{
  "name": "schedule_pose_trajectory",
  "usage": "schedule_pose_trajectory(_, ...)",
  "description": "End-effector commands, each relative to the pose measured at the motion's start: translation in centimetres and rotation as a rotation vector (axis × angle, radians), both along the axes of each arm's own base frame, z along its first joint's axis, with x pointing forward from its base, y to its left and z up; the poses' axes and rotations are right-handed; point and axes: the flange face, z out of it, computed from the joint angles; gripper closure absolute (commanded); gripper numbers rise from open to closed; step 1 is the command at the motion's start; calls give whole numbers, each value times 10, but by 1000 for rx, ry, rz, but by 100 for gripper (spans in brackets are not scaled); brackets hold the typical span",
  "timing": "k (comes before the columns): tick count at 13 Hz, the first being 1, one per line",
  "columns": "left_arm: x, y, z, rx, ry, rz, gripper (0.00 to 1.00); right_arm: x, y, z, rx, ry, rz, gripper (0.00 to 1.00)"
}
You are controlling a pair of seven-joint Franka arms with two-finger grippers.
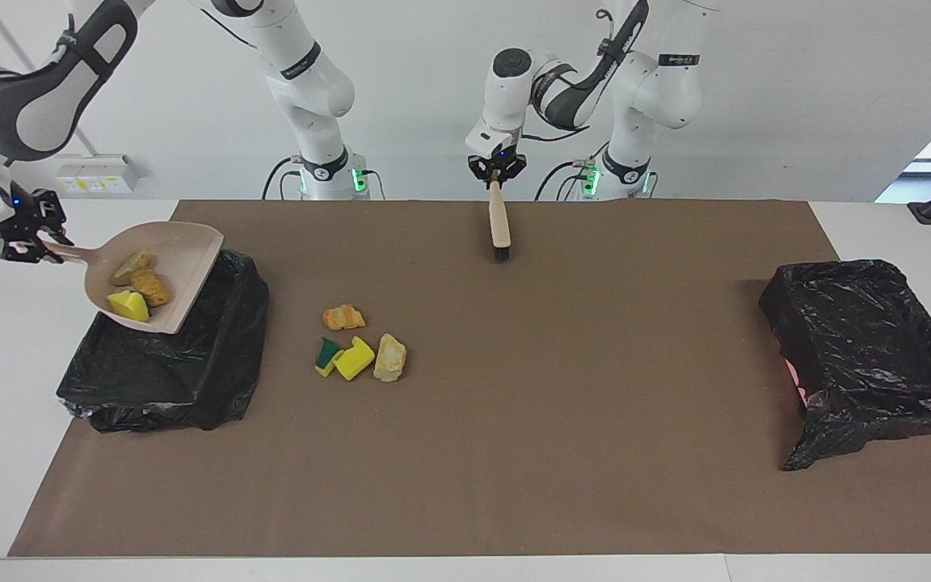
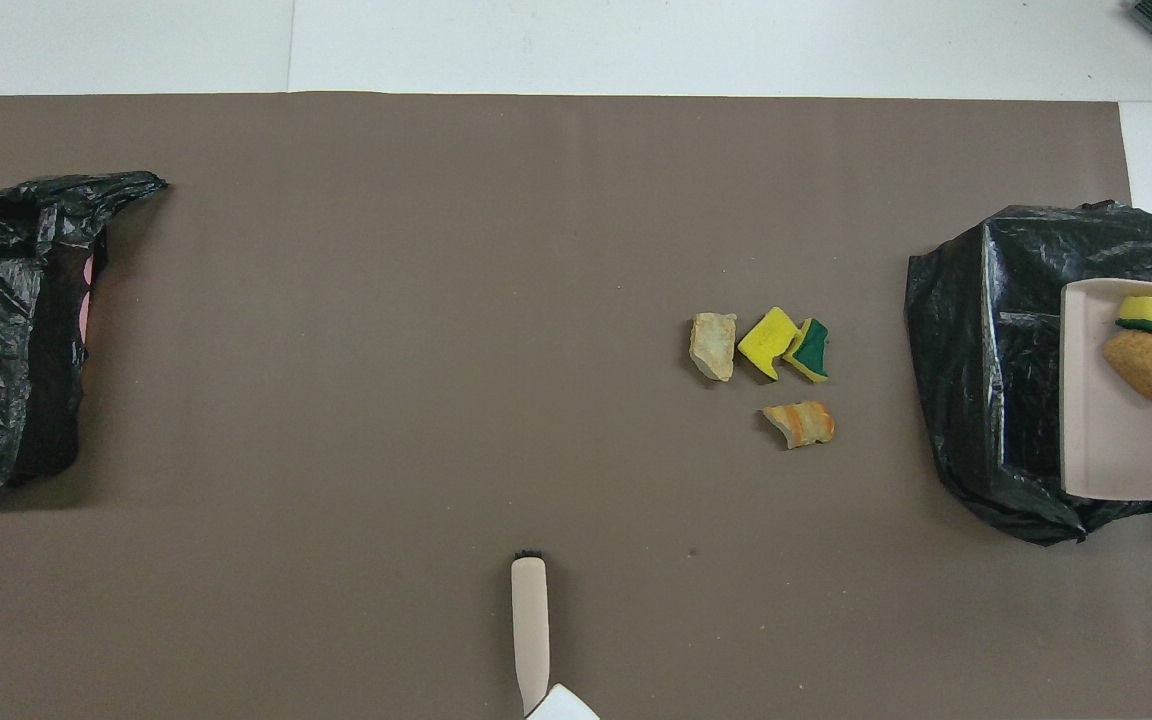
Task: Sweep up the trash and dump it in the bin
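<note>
Right tool, clamped on dustpan handle above bin: tip toward six o'clock. Left tool grips brush, waiting.

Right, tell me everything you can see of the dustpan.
The dustpan is pale beige, plastic-looking, with a flat tray, a curved raised wall and a short handle. The right gripper is shut on that handle and holds it in the air, tilted, over the black-lined bin. Three scraps lie in it: yellow with green, orange-brown and beige.
</note>
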Motion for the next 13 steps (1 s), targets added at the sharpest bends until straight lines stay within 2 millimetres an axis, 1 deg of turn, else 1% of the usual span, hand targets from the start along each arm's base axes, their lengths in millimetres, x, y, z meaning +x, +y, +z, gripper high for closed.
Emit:
schedule_pose_trajectory(1, -1, 8, 2, -33, 0, -7, 100, 20, -3, 15, -92, -35, 69, 100)
schedule_pose_trajectory(3, -1, 8, -1, -24, 6, -6, 100, 28, -3, 16, -126, -66, 94, 100)
schedule_pose_trajectory(5, 2, 9, -1, -24, 7, 4, 91, 32, -3, 19, -190, -66, 129, 100)
schedule_pose_trajectory(6, 5, 11, -2, -22, 8, 11, 90, 37, 0, 19, -239, -57, 162, 100)
schedule_pose_trajectory(8, 7, 12, -3, -18, 10, 15, 89, 48, 22, 13, -303, -6, 245, 100)
schedule_pose_trajectory(9, 8, 12, -4, -15, 14, 15, 86, 51, 26, 13, -335, 13, 279, 100)
schedule_pose_trajectory(10, 9, 12, -4, -13, 15, 16, 77, 53, 29, 14, -359, 24, 309, 100)
schedule_pose_trajectory(11, 12, 13, -5, -6, 21, 21, 71, 62, 42, 15, -390, 26, 357, 100)
schedule_pose_trajectory(12, 19, 16, -6, -2, 26, 35, 70, 64, 45, 15, -418, 32, 386, 100)
schedule_pose_trajectory(13, 19, 17, -8, 7, 33, 22, 69, 68, 48, 17, -447, 29, 419, 100)
